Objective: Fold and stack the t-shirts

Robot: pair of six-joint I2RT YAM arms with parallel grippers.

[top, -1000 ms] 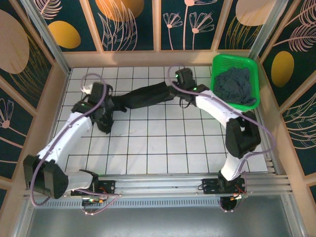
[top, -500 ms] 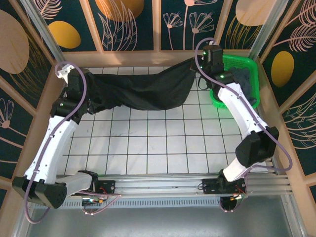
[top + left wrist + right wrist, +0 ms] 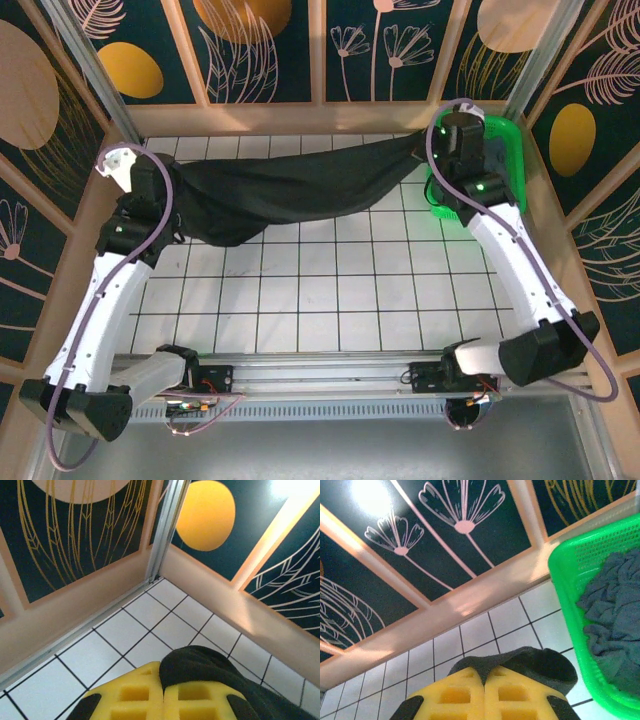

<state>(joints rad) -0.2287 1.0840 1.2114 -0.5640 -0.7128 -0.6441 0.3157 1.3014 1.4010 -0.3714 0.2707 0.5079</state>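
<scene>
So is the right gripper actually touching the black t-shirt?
Touching. In the right wrist view the right gripper is shut, with the black t-shirt bunched out from between its yellow fingers; the top view shows the shirt stretched from it.

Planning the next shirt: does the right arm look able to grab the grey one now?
Probably not: the right claw is shut on the black shirt, though the basket is close.

Setting: an enclosed robot test cell, probably in a lab. A white tiled floor [image 3: 300,290] is boxed in by wood-framed wall panels [image 3: 260,50] printed with flowers and leaves. The panels rise just beyond the yellow fingers [image 3: 472,690] in both wrist views. Aluminium rails [image 3: 330,372] carry the arm bases.
</scene>
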